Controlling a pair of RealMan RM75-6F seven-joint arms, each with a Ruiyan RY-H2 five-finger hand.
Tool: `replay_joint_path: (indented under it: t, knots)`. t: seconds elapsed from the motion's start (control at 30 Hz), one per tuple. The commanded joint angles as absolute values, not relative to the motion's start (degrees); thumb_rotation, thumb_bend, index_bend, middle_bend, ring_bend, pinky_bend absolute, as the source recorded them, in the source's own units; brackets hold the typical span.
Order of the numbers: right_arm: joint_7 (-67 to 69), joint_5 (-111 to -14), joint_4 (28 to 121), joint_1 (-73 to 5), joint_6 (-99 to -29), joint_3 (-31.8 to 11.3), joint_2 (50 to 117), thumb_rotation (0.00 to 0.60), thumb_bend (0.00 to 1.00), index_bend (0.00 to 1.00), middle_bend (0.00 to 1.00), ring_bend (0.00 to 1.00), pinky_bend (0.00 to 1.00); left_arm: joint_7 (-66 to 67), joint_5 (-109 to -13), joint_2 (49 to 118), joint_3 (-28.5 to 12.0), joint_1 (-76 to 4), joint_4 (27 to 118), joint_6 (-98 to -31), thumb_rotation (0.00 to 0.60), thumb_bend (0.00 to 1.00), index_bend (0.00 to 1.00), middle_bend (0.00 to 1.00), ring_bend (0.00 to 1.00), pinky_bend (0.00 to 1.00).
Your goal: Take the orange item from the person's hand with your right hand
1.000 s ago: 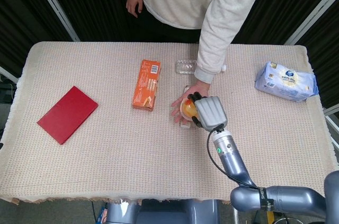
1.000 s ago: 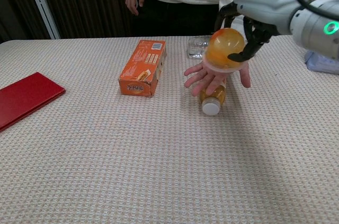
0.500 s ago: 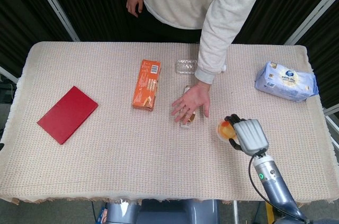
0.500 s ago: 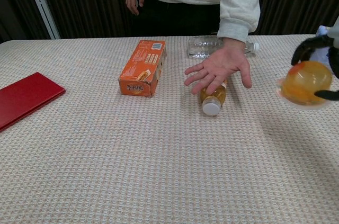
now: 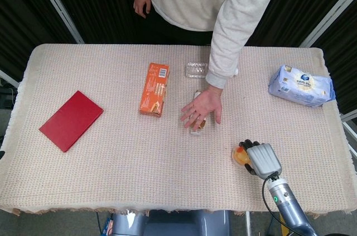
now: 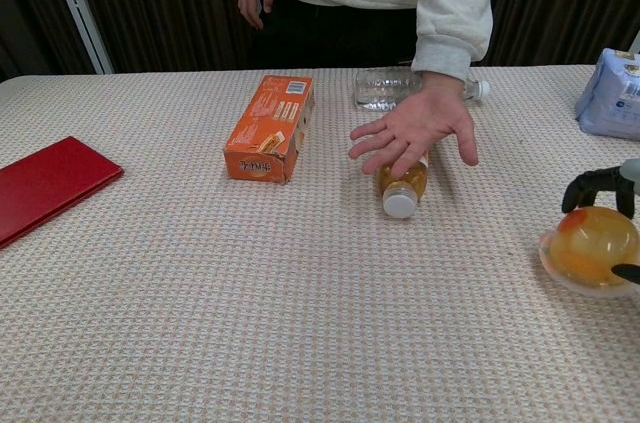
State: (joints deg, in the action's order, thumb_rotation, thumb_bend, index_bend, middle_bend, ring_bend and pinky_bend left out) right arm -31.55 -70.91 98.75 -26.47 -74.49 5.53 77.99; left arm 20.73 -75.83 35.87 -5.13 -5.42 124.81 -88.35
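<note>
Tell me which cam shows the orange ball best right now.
Chest view. The orange ball faces the camera nearly whole, low over the table, with only the right robot hand and its dark fingers over its top and right side. In the head view the ball is small, its right side hidden under the robot hand.

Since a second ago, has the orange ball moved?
Yes. The orange ball, gripped by the right hand, moved off the person's palm toward the table's near right edge.
</note>
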Motion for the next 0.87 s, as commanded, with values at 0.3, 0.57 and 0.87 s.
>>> replay_joint_path:
  t: [0.3, 0.57, 0.87]
  knots:
    - [-35.4, -69.9, 102.1, -24.6, -76.2, 4.0, 76.3, 0.6, 0.14, 0.12, 0.0, 0.0, 0.0, 20.5, -76.1, 35.8, -5.1, -5.3, 124.8, -88.6, 0.6, 0.15, 0.01, 0.0, 0.0, 0.0]
    - [-34.7, -72.7, 103.2, -22.1, -81.1, 3.6, 71.2, 0.6, 0.14, 0.11, 0.0, 0.0, 0.0, 20.0, -76.0, 35.7, -5.3, -5.1, 124.7, -89.1, 0.6, 0.15, 0.01, 0.0, 0.0, 0.0]
    - [-27.2, -82.7, 95.0, -18.8, -88.1, 3.4, 71.0, 0.6, 0.14, 0.11, 0.0, 0.0, 0.0, 19.9, -76.5, 36.0, -5.3, -5.1, 124.3, -89.2, 0.6, 0.15, 0.01, 0.0, 0.0, 0.0]
